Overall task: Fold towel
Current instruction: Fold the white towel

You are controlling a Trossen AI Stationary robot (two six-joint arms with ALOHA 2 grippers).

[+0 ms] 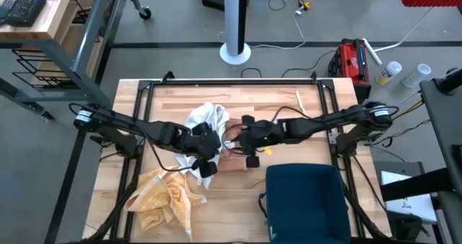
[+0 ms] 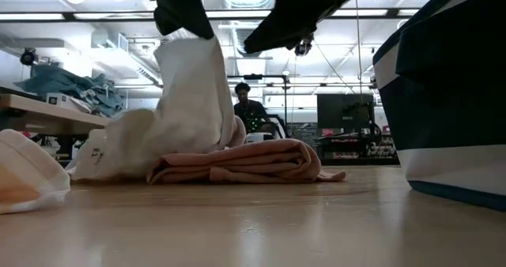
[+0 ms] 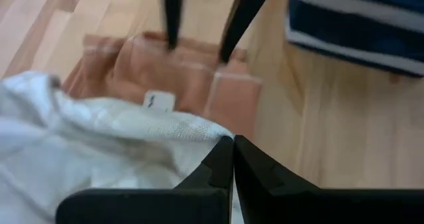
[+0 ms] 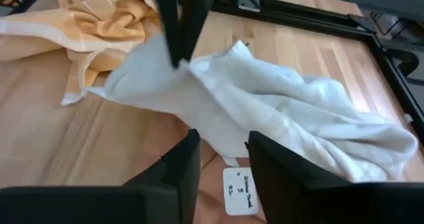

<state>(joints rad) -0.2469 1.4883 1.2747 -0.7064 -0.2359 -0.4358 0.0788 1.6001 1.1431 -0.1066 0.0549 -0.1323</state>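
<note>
While our left gripper, clamped on the white towel, lifts one edge beside the folded pink towel to spread it for folding, our right gripper hovers above the pink towel, fingers apart, ready to catch another corner.

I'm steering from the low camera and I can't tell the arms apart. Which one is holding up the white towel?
Observer: The left gripper. Its wrist camera shows it shut on the white towel.
Operator: What's the other arm doing?
Observer: The right gripper is open well above the pink towel, and it seems to be holding nothing.
Operator: Is there a tag anywhere?
Observer: Yes, a small white label lies by the white towel's edge, over the pink one. I can't read it.
</note>
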